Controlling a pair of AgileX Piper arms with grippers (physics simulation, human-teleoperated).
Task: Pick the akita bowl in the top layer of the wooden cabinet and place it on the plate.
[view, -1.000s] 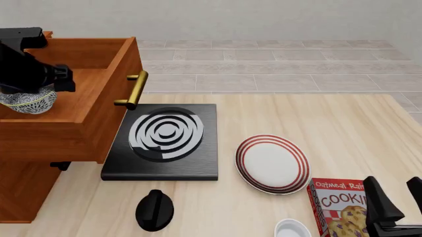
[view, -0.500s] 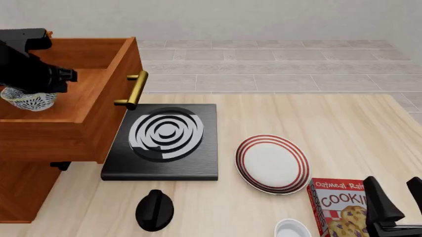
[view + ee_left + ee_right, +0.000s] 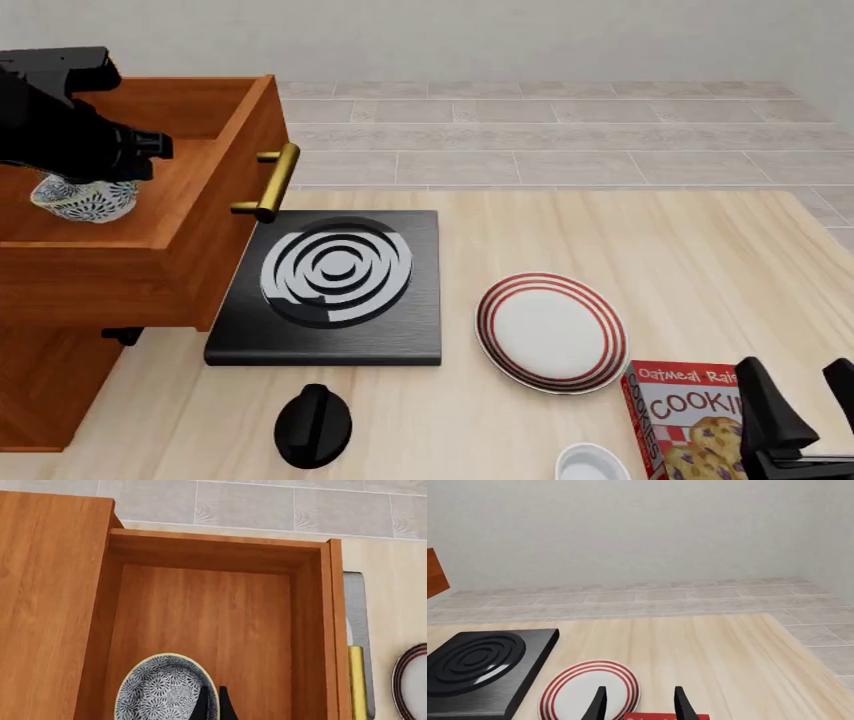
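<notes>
The akita bowl [image 3: 84, 196], white with a dark net pattern, hangs just above the floor of the open top layer [image 3: 187, 235] of the wooden cabinet [image 3: 40, 385]. My left gripper [image 3: 212, 702] is shut on the akita bowl's [image 3: 163, 690] rim; in the front view the black left arm [image 3: 74, 135] covers the grip. The red-ringed plate [image 3: 550, 330] lies on the table right of the stove, also as plate [image 3: 590, 690] in the right wrist view. My right gripper [image 3: 639, 707] stands open and empty near the table's front right corner.
A black stove [image 3: 334, 285] with white rings lies between the cabinet and the plate, under the drawer's brass handle [image 3: 271, 182]. A black knob-like object [image 3: 312, 425], a plain small white bowl [image 3: 591, 463] and a red cookie box [image 3: 683, 415] sit along the front edge.
My left gripper has lifted the akita bowl inside the drawer and carried it a little to the right. The right arm has not moved.
</notes>
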